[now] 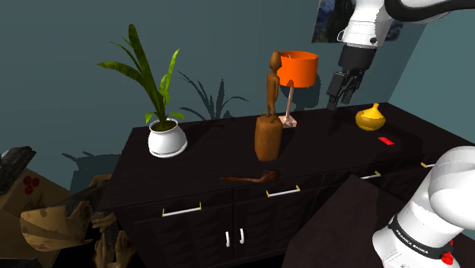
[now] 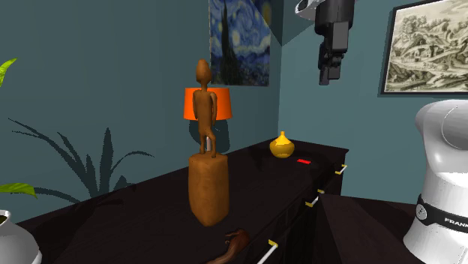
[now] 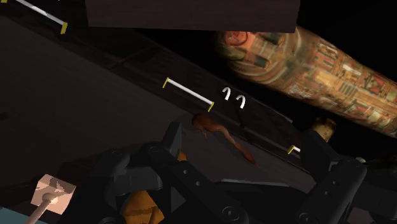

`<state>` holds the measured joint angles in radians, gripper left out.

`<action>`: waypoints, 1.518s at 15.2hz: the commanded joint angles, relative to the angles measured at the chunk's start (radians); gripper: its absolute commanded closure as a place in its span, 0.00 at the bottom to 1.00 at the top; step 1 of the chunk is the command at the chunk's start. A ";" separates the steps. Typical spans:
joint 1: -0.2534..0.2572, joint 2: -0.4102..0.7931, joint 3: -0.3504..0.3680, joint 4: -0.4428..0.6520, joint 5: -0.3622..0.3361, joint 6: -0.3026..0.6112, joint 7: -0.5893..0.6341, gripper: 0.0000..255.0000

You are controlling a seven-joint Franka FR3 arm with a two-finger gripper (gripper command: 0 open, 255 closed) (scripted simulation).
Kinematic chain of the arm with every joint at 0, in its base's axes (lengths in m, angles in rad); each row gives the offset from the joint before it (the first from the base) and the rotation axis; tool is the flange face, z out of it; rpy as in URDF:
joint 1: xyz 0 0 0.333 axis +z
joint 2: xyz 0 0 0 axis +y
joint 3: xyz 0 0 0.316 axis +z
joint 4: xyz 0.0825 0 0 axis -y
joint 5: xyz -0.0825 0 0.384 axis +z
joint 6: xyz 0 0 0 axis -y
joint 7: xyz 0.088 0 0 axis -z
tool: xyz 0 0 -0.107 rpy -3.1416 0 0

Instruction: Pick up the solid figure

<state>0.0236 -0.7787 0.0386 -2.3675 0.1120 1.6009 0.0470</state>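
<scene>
The solid figure (image 1: 268,129) is a brown carved person standing upright on a rounded brown block, in the middle of the dark sideboard (image 1: 205,164). In the second exterior view the figure (image 2: 208,180) stands in the foreground. My black gripper (image 1: 341,97) hangs high in the air, well off to the shoulder view's right of the figure, beyond the orange lamp and above the sideboard's back. It is also near the top of the second exterior view (image 2: 330,79). Seen from the wrist, the gripper (image 3: 243,135) is open, its fingers apart with nothing between them.
An orange-shaded lamp (image 1: 298,67) stands just behind the figure. A yellow vase (image 1: 371,117) and a small red piece (image 1: 386,140) lie below the gripper. A brown pipe (image 1: 251,178) rests at the front edge. A plant in a white pot (image 1: 166,138) stands at the left.
</scene>
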 commanded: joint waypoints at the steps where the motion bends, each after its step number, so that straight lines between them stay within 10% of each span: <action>1: 0.000 0.000 0.000 0.000 0.000 0.000 0.000 0.00; 15: -0.164 0.263 0.184 -0.160 -0.191 0.728 0.264 0.00; 23: -0.410 0.519 0.357 -0.071 -0.546 1.032 0.621 0.00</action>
<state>-0.3496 -0.2908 0.3707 -2.4548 -0.3688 2.6008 0.6059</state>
